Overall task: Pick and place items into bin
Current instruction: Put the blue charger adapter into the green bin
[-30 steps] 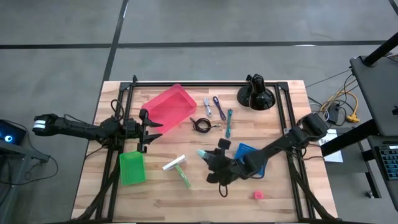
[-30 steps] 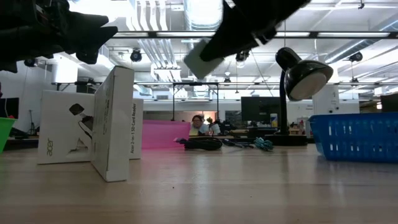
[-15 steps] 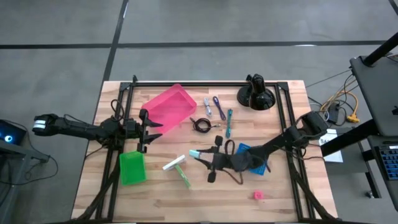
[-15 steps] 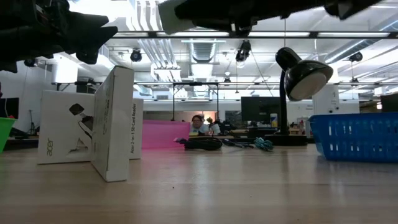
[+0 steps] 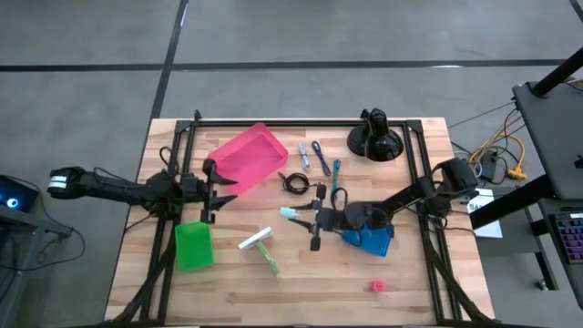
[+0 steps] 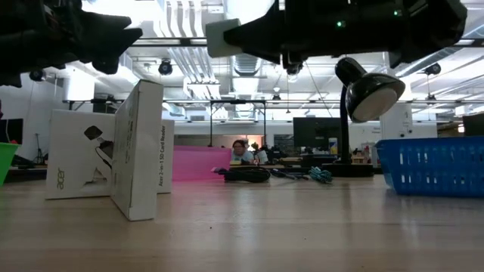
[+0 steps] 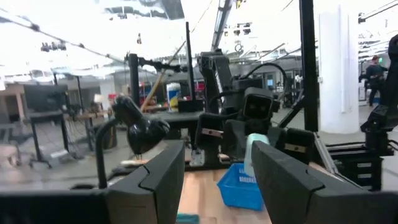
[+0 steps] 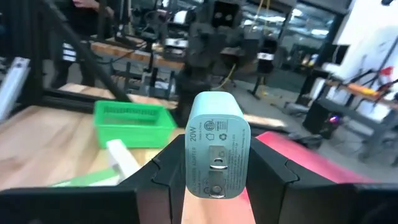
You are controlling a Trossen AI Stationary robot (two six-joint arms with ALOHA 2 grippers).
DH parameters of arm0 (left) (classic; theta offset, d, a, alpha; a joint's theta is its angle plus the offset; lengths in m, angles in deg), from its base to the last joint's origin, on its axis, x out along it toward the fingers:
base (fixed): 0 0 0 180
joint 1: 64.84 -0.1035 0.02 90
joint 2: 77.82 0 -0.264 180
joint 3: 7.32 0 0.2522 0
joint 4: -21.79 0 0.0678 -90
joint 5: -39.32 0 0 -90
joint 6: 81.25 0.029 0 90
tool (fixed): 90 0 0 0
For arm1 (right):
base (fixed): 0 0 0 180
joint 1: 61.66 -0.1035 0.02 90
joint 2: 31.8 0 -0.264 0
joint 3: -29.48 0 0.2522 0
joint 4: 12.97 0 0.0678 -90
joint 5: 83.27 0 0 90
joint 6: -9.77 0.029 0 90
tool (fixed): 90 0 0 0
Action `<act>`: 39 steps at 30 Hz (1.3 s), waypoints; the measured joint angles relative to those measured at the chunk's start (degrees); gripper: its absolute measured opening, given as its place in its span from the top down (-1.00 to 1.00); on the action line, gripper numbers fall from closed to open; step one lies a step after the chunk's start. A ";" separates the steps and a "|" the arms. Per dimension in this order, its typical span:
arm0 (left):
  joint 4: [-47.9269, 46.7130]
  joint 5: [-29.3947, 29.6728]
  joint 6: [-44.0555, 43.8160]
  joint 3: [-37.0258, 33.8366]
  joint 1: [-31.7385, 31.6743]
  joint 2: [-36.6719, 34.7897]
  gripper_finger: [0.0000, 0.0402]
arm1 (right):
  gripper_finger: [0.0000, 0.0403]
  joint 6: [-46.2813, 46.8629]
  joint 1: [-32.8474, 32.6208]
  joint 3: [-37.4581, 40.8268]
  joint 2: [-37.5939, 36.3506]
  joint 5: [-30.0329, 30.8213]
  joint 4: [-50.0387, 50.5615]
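At the table's left edge the left gripper [image 5: 208, 191] waits with its fingers parted and empty, just above the green plastic bin [image 5: 192, 245] and beside the pink tray [image 5: 248, 157]. Thin white-and-green card-reader boxes stand on edge near the front middle. Above the table's centre, the right gripper [image 5: 301, 215] is clamped on a pale teal plug-in charger block [image 8: 216, 152], held in the air, left of the blue mesh basket [image 5: 369, 239]. A tiny red block [image 5: 378, 286] sits at front right
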 joint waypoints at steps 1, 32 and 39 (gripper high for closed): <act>0.03 0.00 0.90 0.04 0.00 0.00 0.15 | 0.44 -0.74 0.39 0.00 -0.25 -0.17 -0.07; 7.44 1.99 8.52 17.17 -0.02 36.26 0.15 | 0.43 -5.53 5.75 4.26 -3.41 -6.69 0.25; 7.42 1.99 10.31 18.06 -0.02 38.76 0.15 | 0.44 -5.44 5.75 4.44 -3.49 -7.34 0.28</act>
